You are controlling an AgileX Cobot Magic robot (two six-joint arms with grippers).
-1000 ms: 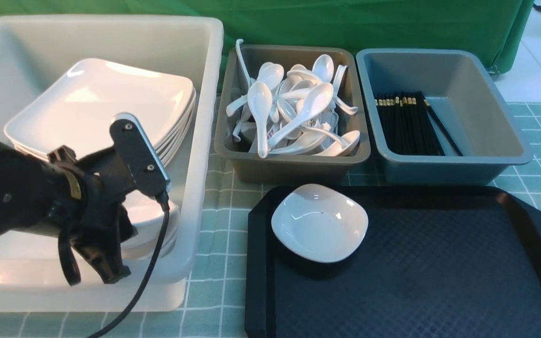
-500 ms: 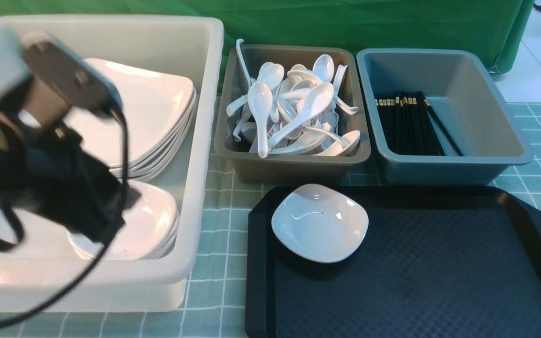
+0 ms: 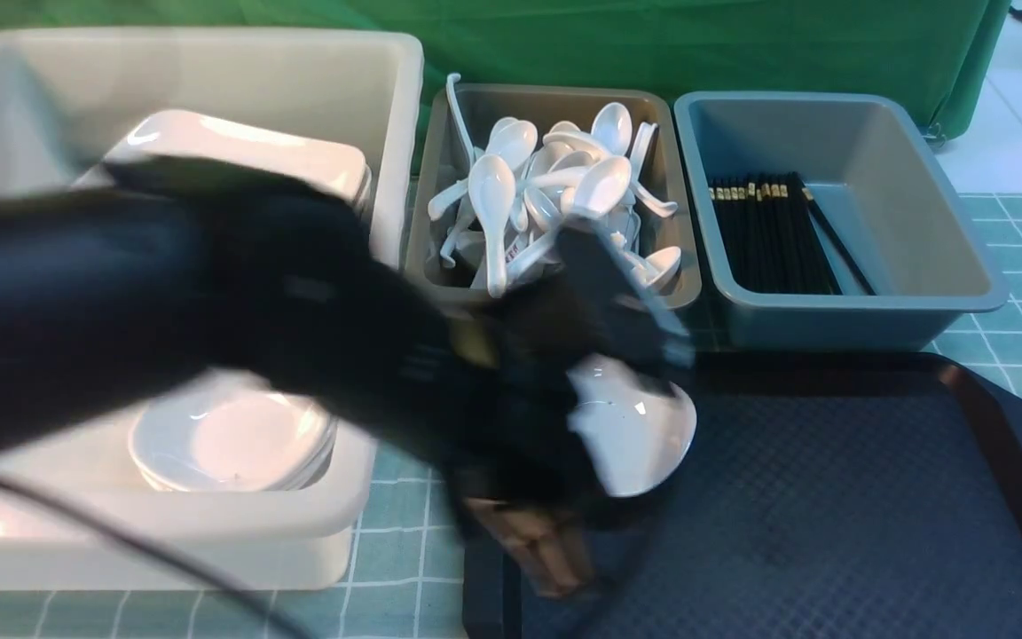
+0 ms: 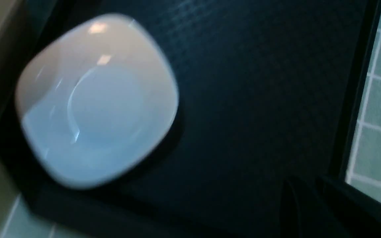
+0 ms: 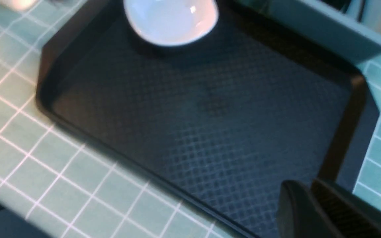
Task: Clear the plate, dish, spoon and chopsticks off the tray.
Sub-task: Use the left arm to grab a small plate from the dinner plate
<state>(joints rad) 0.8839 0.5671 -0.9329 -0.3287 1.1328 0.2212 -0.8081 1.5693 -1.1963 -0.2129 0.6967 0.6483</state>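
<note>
A small white dish (image 3: 640, 435) sits at the far left of the black tray (image 3: 830, 497). It is the only thing on the tray. My left arm is blurred and reaches over the tray's near left corner. Its gripper (image 3: 542, 555) is just in front of the dish and hides the dish's left edge. In the left wrist view the dish (image 4: 94, 99) lies apart from the dark fingers (image 4: 304, 211), which look shut and empty. The right wrist view shows the dish (image 5: 170, 19), the tray floor (image 5: 210, 115) and my right gripper (image 5: 309, 205), shut and empty above the tray's near right corner. Plates (image 3: 245, 146), spoons (image 3: 546, 195) and chopsticks (image 3: 768, 231) lie in bins.
A big white bin (image 3: 391, 106) at the left holds the stack of plates and a stack of small dishes (image 3: 227, 439). Behind the tray stand a grey tub (image 3: 555, 311) with several spoons and a grey tub (image 3: 919, 293) with chopsticks. A green checked cloth (image 3: 404, 532) covers the table.
My left arm has swung out of the white bin and to the right, over the bin's wall to the tray's near left corner by the dish. The dish has not moved.
</note>
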